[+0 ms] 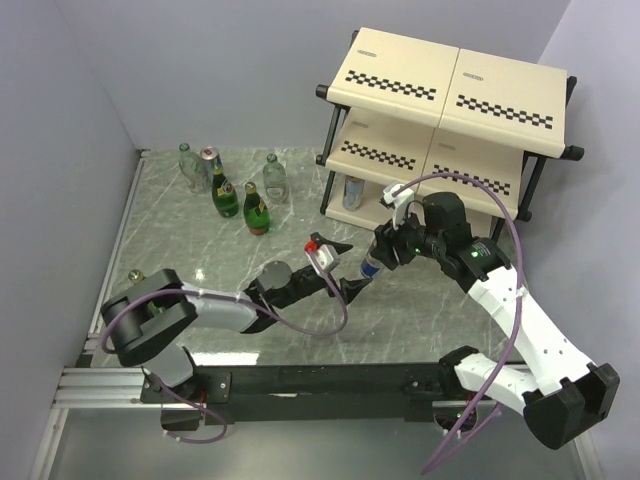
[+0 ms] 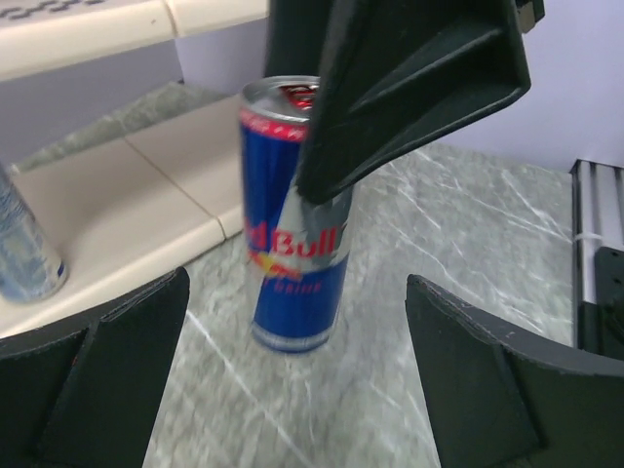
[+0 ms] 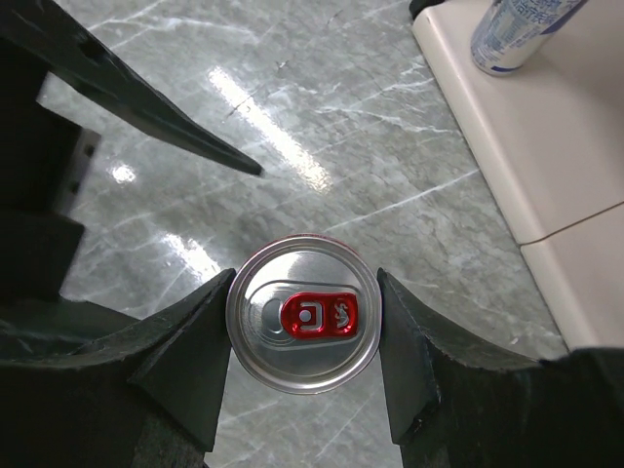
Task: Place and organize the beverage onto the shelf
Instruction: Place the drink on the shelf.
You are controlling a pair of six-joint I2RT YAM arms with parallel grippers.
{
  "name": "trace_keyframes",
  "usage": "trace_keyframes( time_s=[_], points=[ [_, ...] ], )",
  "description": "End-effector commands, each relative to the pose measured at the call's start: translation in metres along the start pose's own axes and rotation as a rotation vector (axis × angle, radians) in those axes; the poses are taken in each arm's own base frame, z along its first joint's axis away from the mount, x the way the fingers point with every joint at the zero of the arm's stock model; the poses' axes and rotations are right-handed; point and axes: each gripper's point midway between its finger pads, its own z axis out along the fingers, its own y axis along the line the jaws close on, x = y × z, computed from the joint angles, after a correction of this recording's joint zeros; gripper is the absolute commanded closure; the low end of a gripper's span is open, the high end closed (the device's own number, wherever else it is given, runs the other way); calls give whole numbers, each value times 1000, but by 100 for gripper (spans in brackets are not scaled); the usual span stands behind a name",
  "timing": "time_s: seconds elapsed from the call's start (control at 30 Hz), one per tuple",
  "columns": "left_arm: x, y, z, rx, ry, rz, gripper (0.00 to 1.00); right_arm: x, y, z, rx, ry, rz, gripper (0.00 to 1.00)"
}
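Before shelf [image 1: 450, 100], right gripper [image 1: 378, 257] sits on blue can [image 1: 369, 270]; left gripper [image 1: 350, 265] just beside, jaws apart; bottles [image 1: 257, 212] clustered far left.

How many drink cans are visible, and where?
3. A Red Bull can sits between the right gripper's fingers; a second can stands on the shelf's lowest board; a third can stands among the bottles, far left. More may be hidden.
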Motion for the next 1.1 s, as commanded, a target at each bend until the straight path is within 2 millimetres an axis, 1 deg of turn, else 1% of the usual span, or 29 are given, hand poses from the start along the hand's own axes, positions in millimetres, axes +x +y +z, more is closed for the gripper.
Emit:
trace_keyframes(
  time_s=[0.0,0.1,0.17,0.2,0.23,0.27,0.47,0.77,0.93,1.07],
  points=[
    [-28,-1,21,-28,-126,81,2,-37,2,-6,-10,-139,-13,100],
    [-19,0,30,-47,-116,96,2,-40,6,-8,-29,-152,-4,100],
    [-21,2,35,-63,-125,99,2,-37,7,-6,-39,-144,5,100],
    [-16,2,37,-63,-116,106,2,-37,7,-6,-39,-143,7,100],
    [-15,7,38,-92,-116,110,2,-36,8,-5,-41,-140,9,100],
    [-17,9,41,-102,-123,116,3,-35,8,-5,-43,-138,11,100],
    [-6,13,53,-113,-83,145,4,-34,4,-2,-25,-124,17,100],
    [17,15,60,-120,-15,147,8,-32,-4,-1,31,-117,0,100],
    [24,18,62,-130,6,151,8,-30,-6,1,57,-103,-17,100],
    [24,17,70,-123,14,155,10,-26,-7,6,64,-79,-29,100]
  ],
)
